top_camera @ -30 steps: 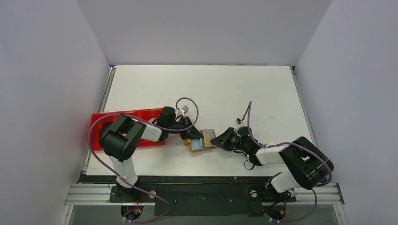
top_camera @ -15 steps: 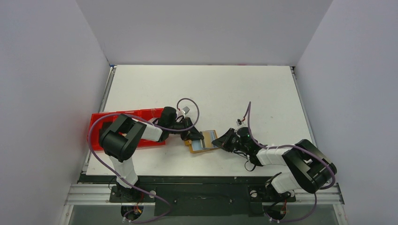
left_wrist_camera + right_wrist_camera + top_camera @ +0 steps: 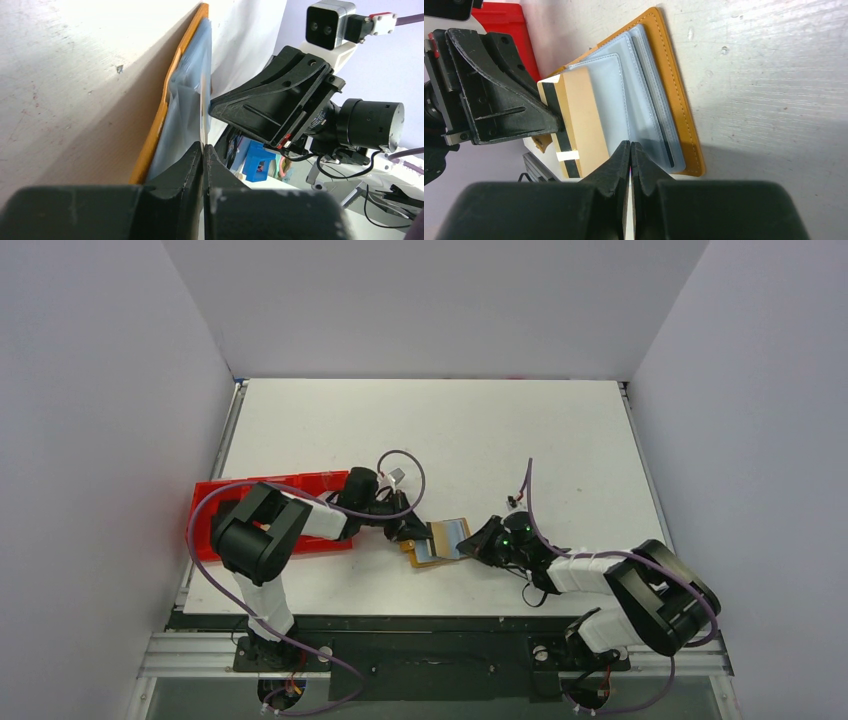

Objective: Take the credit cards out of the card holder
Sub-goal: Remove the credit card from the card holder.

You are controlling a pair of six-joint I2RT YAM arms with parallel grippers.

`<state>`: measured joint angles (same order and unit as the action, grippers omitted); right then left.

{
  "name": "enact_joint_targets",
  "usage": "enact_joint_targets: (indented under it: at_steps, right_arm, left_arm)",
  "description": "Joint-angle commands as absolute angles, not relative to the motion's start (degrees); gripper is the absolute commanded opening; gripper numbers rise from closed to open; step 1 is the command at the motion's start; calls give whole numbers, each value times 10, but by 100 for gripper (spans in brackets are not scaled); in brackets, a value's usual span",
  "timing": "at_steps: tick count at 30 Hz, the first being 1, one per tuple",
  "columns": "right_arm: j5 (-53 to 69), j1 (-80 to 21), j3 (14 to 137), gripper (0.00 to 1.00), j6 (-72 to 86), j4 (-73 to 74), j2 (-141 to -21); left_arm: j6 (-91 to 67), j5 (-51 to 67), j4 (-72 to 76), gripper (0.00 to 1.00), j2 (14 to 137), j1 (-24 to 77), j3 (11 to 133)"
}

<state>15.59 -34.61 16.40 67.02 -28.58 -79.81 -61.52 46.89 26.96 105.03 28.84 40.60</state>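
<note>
The left gripper (image 3: 202,150) is pressing its jaws together on the near end of a thin card (image 3: 204,117), which is showing edge-on and running straight ahead from them. Just left of the jaws, the tan card holder (image 3: 150,142) is lying on the table (image 3: 75,75) with pale blue sleeves (image 3: 187,100) on top. Ahead and right, the right gripper (image 3: 214,104) is pinching the edge of a pale blue sleeve.

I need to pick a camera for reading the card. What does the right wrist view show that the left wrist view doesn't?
Right wrist only: the tan card face-on with its black stripe, and the red tray. Left wrist only: a blue block past the right gripper. Both: the card holder, its orange rim and pale blue sleeves.
</note>
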Motion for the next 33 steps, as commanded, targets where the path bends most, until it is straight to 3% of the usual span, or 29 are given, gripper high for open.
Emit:
enact_joint_targets:
  at_steps: [1, 9, 33]
  right_arm:
    - [128, -351, 183, 0, 649, -272, -774]
    - [106, -351, 193, 0, 624, -225, -759]
    - [70, -368, 237, 0, 594, -130, -743]
  left_arm:
    - [-573, 457, 225, 0, 1043, 291, 439]
    - [-490, 413, 81, 0, 1016, 291, 477]
    - [-372, 305, -168, 0, 903, 291, 555]
